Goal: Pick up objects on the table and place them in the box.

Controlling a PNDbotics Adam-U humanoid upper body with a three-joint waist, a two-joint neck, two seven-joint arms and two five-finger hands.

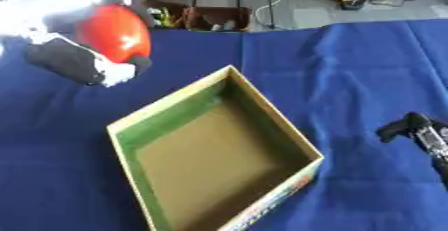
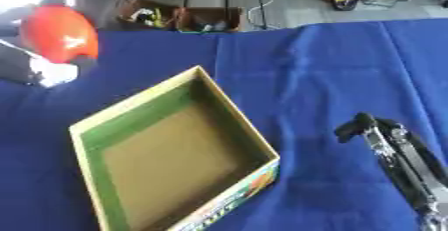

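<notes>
Red and glossy, the rounded object (image 1: 114, 31) sits in the left robot hand (image 1: 77, 60) up at about ten o'clock in both eye views, lifted off the blue cloth of the counter (image 1: 350, 75) and out past the far-left corner of the box (image 1: 297, 140). It looks like a smooth ball or plastic fruit; which one I cannot tell. The black and silver fingers curl round its upper and lower sides, so that hand is gripping it, with most of the red surface bulging out between the fingers. Judged from its shine and even curve, it is probably a hard, hollow, light thing that will not dent, but the slick skin and round form could let it roll or squirt out of a grasp that sits too low. A hold wrapping its widest part, thumb opposite the fingers, seems the safest place to take it. The cardboard box, green along its inner walls and brown on its floor, lies open and empty at the centre, turned cornerwise, its printed outer side toward five o'clock; thin walls suggest it would slide or tip if knocked. The right robot hand (image 2: 385, 145) shows at about four o'clock, low over the cloth and well apart from the box, holding nothing; whether its fingers are straight or curled I cannot tell.
</notes>
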